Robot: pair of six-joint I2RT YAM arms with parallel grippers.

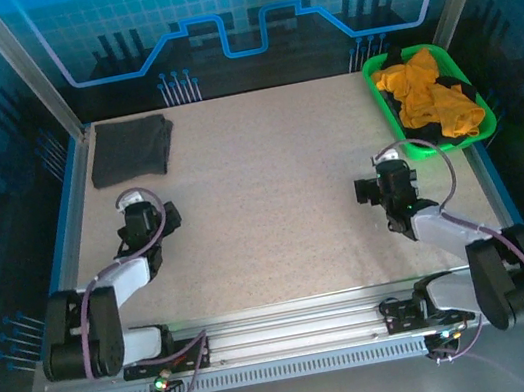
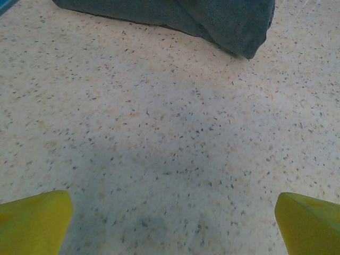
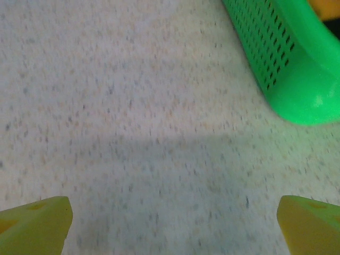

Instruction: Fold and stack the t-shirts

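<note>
A dark charcoal-grey t-shirt [image 1: 131, 148] lies folded flat at the table's far left corner; its near edge [image 2: 212, 18] crosses the top of the left wrist view. An orange-yellow t-shirt [image 1: 424, 94] sits crumpled in the green basket [image 1: 388, 111] at the far right. My left gripper [image 1: 149, 219] hovers over bare table a little nearer than the grey shirt, open, its yellow fingertips [image 2: 34, 220] wide apart with nothing between them. My right gripper [image 1: 382, 183] stands open over bare table, nearer and left of the basket, yellow fingertips [image 3: 34, 223] spread.
The green basket's perforated wall [image 3: 276, 58] fills the upper right of the right wrist view. Metal frame posts and blue side rails [image 1: 67, 195] border the speckled tabletop [image 1: 272, 194]. Dark cloth shows under the orange shirt in the basket.
</note>
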